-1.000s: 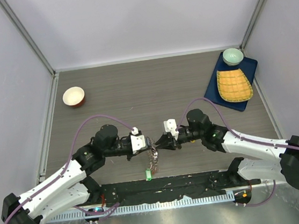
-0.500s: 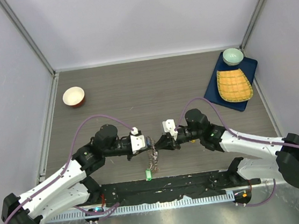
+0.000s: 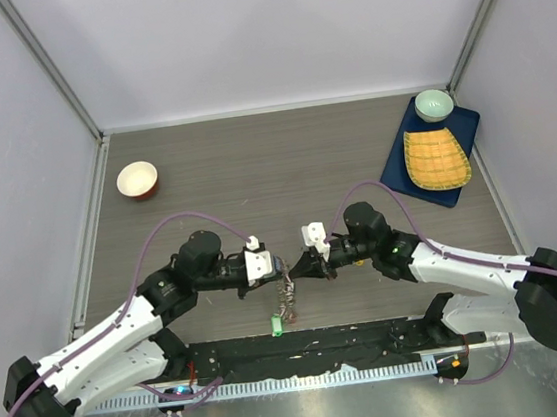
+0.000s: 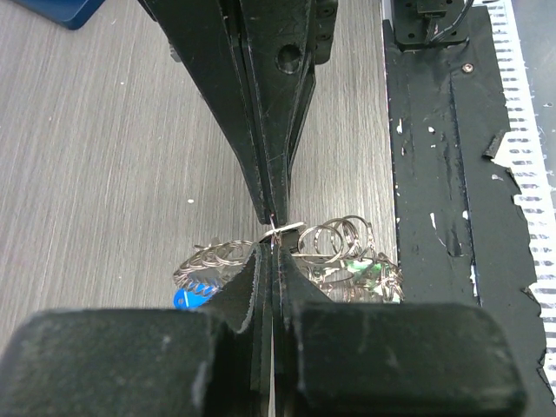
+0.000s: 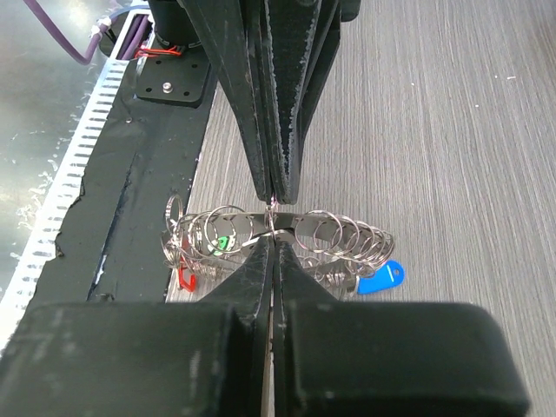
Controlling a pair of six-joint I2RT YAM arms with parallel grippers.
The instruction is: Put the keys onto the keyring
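The keyring [image 5: 334,228] is a grey metal band strung with many small silver rings and keys [image 4: 334,241], and it hangs just above the table between the two arms [image 3: 288,296]. Blue [image 5: 382,278], green [image 5: 223,244] and red [image 5: 185,278] tags dangle from it. My left gripper [image 3: 279,265] and right gripper [image 3: 291,266] meet tip to tip at its top edge. Both are shut, pinching the band from opposite sides at one spot. I cannot tell whether a small ring is caught in the right jaws too. A green tag [image 3: 274,323] hangs lowest.
A red and white bowl [image 3: 137,179] sits at the far left. At the far right a blue tray [image 3: 400,166] carries a yellow mat [image 3: 436,158] and a pale green bowl [image 3: 434,103]. A black base strip [image 3: 305,351] runs along the near edge, just below the hanging keys.
My right gripper has moved a little left to the keyring and closed its jaws on it. The left gripper stays shut on the ring and has barely moved.
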